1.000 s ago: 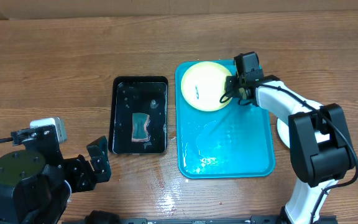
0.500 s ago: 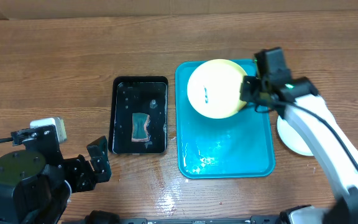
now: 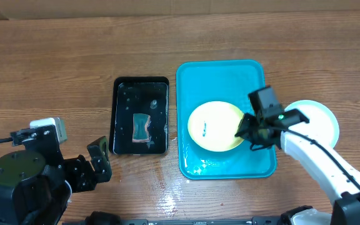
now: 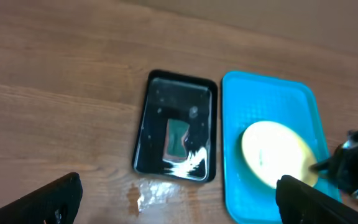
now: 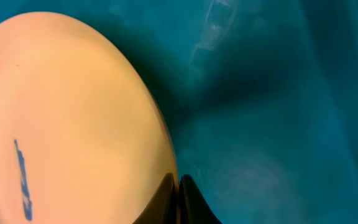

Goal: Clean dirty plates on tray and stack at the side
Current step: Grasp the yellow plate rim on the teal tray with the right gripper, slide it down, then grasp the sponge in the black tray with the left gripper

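Where the right gripper (image 3: 247,128) clamps its rim between closed fingers, a round yellow-green plate (image 3: 214,127) with a small blue smear (image 5: 22,180) sits over the near half of the glossy, wet turquoise tray (image 3: 224,81). Just beside the tray lies a white plate (image 3: 317,119). A smaller black tray (image 3: 122,106) holds water and a teal sponge (image 3: 142,127). The left gripper (image 3: 99,160) has its fingers wide apart.
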You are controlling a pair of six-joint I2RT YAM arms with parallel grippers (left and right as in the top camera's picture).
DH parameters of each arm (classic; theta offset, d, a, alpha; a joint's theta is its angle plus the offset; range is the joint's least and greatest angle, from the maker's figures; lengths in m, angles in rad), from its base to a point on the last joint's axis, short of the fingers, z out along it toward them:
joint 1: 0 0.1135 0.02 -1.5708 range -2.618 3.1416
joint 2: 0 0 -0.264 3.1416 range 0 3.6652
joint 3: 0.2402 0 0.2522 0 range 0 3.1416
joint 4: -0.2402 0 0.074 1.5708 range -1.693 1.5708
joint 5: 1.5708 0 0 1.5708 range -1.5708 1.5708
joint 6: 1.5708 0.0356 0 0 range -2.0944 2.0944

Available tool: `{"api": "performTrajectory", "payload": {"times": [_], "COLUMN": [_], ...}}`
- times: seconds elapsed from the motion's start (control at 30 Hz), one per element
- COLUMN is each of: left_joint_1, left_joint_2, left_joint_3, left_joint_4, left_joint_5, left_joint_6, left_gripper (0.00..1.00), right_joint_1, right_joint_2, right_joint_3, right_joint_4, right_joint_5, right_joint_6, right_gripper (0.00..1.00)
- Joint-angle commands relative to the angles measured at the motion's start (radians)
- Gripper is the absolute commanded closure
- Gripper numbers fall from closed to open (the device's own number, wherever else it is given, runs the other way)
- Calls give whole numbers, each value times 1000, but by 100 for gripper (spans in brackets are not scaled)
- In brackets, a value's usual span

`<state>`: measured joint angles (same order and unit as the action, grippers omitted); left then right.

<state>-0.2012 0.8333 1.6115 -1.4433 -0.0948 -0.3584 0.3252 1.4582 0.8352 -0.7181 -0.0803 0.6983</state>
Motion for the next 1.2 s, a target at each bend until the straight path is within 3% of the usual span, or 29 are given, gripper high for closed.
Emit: {"api": "performTrajectory", "payload": {"times": [0.0,0.1,0.2,0.3,0.6,0.67,0.7,0.8,0.9,1.17], "left_joint_1": [-2,-2,-2,-2,-2,-2,-2,-2,-2,-3], "left_joint_2": [2,2,13,43,223,283,322,429,563,859], "left_joint_3": [6,5,-12,-59,-316,-362,-383,-399,-399,-399], "left_joint_4": [31,56,76,64,127,173,206,271,315,401], "left_joint_5": [-8,6,75,116,163,163,167,178,166,166], "left_joint_6": [19,14,15,36,69,48,38,37,40,45], "left_gripper": [0,0,0,0,11,9,0,0,27,46], "right_joint_1": [2,2,2,2,2,2,2,2,2,2], "right_joint_2": [-4,-7,-27,-69,-201,-203,-201,-201,-201,-201], "right_joint_3": [-45,-41,-24,3,20,20,20,20,20,20], "right_joint_4": [70,71,67,34,-84,-111,-123,-140,-140,-145], "right_joint_5": [-76,-45,-33,-30,-11,-11,-11,-11,-11,-7], "right_joint_6": [86,88,-14,-135,-233,-233,-233,-233,-233,-233], "right_gripper": [96,93,75,65,64,64,64,64,64,64]}}
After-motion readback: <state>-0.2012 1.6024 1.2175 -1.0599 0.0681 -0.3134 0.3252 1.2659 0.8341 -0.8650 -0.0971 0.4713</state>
